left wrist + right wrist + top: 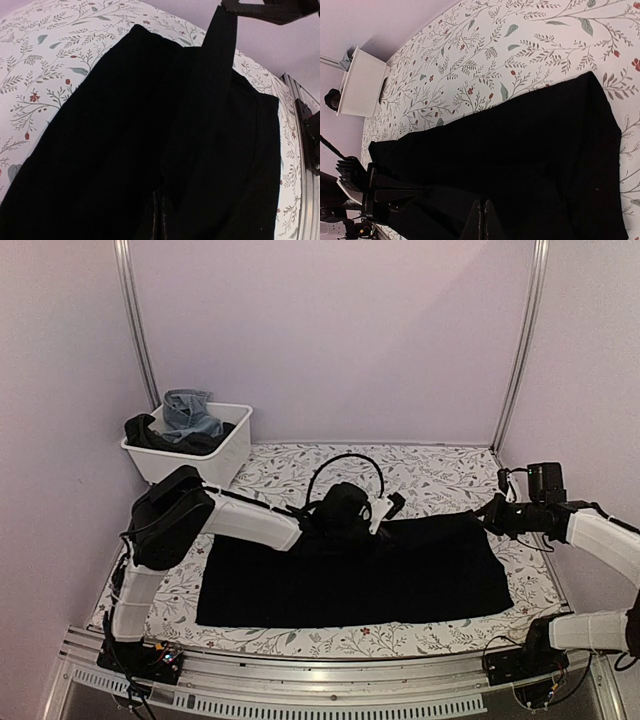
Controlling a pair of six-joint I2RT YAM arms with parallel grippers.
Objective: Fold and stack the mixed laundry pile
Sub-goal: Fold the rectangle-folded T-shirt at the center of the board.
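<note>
From above, the black cloth [350, 580] lies spread on the floral table [440, 475]; the left wrist view shows the left gripper [158, 210] pinched closed on its edge; the right wrist view shows the right gripper [481, 212] likewise closed on it.

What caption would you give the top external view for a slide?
The left gripper and right gripper pinch the far edge of a black cloth on the floral table.

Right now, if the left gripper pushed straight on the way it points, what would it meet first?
More of the black cloth: the left gripper sits in it, fingers shut. Beyond, along the raised fold, the right gripper looks roughly in line, though depth is unclear.
</note>
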